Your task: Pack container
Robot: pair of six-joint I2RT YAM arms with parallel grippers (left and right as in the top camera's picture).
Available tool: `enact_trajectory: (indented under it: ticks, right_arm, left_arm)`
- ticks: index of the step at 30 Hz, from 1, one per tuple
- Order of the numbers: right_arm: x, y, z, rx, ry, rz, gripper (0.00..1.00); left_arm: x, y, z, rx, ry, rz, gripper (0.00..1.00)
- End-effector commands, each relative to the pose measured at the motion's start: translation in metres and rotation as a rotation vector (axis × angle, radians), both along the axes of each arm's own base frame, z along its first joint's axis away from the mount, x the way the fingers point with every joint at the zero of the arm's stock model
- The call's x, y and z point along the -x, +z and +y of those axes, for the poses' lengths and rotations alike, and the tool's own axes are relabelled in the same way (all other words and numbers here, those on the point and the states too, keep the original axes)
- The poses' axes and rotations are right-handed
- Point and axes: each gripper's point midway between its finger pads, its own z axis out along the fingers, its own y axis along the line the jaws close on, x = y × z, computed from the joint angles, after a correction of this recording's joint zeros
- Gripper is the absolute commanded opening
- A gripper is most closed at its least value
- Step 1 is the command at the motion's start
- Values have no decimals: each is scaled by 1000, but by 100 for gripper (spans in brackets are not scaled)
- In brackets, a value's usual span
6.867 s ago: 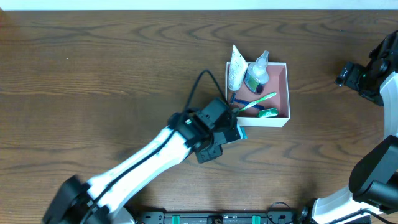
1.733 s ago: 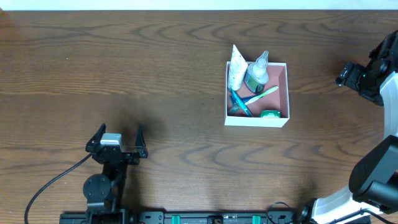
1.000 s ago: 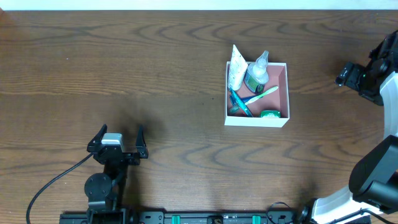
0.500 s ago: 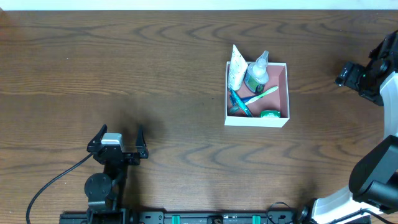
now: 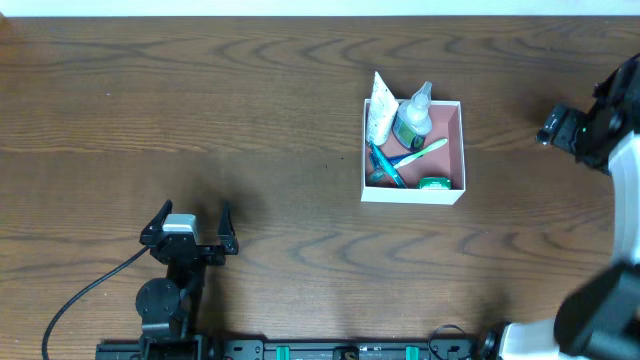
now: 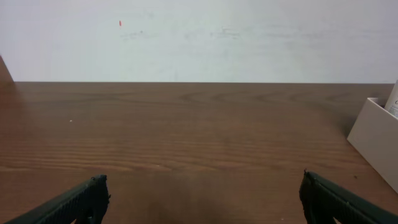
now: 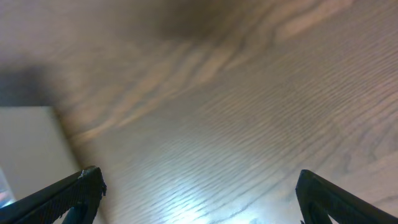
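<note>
Claws gape wide, empty: left gripper [image 5: 193, 210], right gripper [image 7: 199, 186]. Packed container [image 5: 412, 193] sits ahead-right of our left one, well apart; we should avoid clipping it.

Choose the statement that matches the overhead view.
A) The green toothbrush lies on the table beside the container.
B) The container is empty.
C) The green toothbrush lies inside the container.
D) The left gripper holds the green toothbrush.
C: the green toothbrush lies slantwise inside the container, while the left gripper stands open and well apart from it.
</note>
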Motion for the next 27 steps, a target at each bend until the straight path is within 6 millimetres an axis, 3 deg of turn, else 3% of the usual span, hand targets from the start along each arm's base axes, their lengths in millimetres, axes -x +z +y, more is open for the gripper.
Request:
enact_trajectory:
  ticks: [1,6,9,12,21,24,27]
  right_arm:
    - [16,41,21,37,31,-115,99]
    - [47,80,64,70,130,-255,99]
    - [64,97,93,78,209,-334,99]
    - [80,107,108,82,256,-393,99]
    - [128,120,114,113,261,-541,99]
    - [140,116,116,118,265,-571,99]
    - [151,99,117,119,265,-574,99]
  left_arm:
    - [0,-15,-1,6,-6,40,98]
    - [0,-15,-1,6,-6,40,98]
    - [0,-15,-1,6,-6,40,98]
    - [0,-15,-1,6,-6,40,98]
    - [0,-15,-1,6,-6,40,98]
    - [0,-15,-1,6,-6,40,98]
    - [0,-15,-1,6,-6,40,98]
